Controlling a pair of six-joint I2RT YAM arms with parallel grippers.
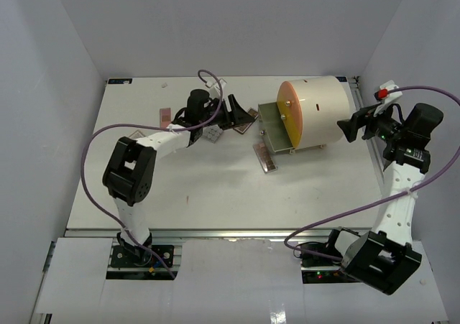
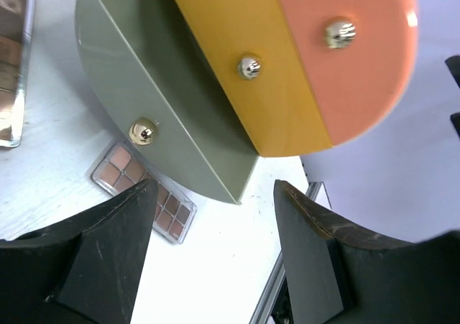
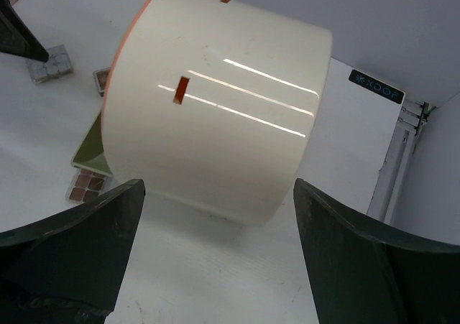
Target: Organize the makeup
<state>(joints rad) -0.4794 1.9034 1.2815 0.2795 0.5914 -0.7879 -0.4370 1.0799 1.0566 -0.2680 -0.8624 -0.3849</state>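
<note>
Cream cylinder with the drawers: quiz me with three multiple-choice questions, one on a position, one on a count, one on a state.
1. Where is the right gripper?
A. At the cream cylinder's plain back end
B. At its drawer fronts
C. Over the arm bases

2. How many round metal knobs show in the left wrist view?
A. One
B. Three
C. Five

3. How is the green drawer?
A. Shut flush
B. Pulled out
C. Lying apart from the cylinder

Answers:
1 A: the top view shows it to the right of the cylinder, away from the drawers.
2 B: one sits on each coloured front.
3 B: it juts out ahead of the yellow front.
</note>
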